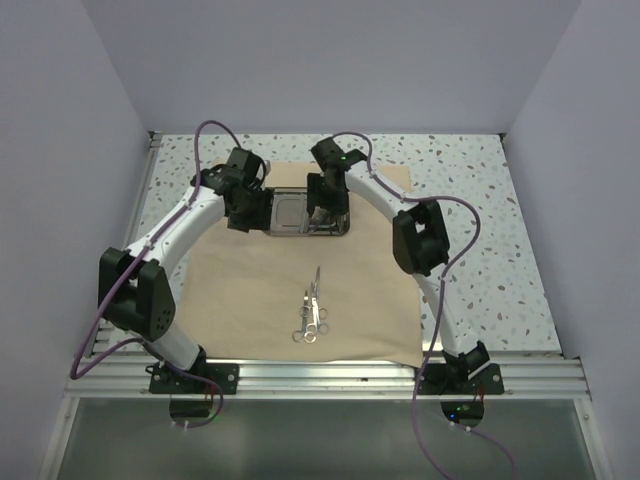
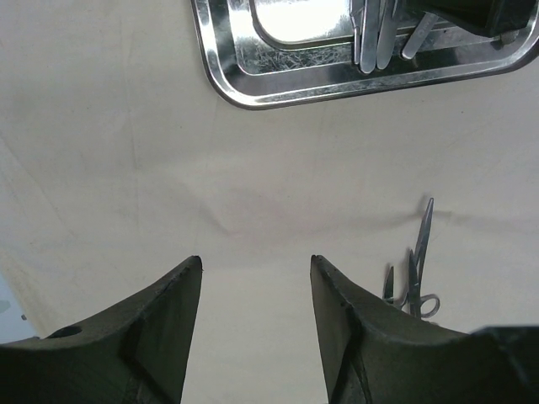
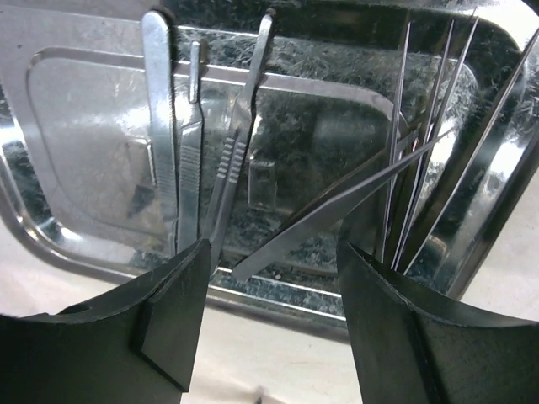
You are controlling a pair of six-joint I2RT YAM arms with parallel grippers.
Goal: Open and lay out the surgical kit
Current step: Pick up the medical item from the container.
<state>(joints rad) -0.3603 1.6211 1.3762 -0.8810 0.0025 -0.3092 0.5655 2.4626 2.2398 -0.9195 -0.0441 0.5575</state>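
Observation:
The tan cloth wrap [image 1: 250, 290] lies spread flat on the table. The shiny steel tray [image 1: 295, 214] sits on its far part and holds several thin instruments: scalpel handles [image 3: 189, 160], tweezers [image 3: 337, 206] and thin probes [image 3: 421, 126]. Ring-handled scissors and forceps [image 1: 312, 305] lie on the cloth nearer the front, also in the left wrist view [image 2: 414, 269]. My left gripper [image 2: 255, 263] is open and empty over bare cloth beside the tray's left end. My right gripper [image 3: 274, 248] is open just above the tray's near rim, the tweezers' end lying between its fingers.
The speckled tabletop [image 1: 480, 190] surrounds the cloth. Grey walls close in the left, right and back. An aluminium rail [image 1: 330, 375] runs along the near edge between the arm bases.

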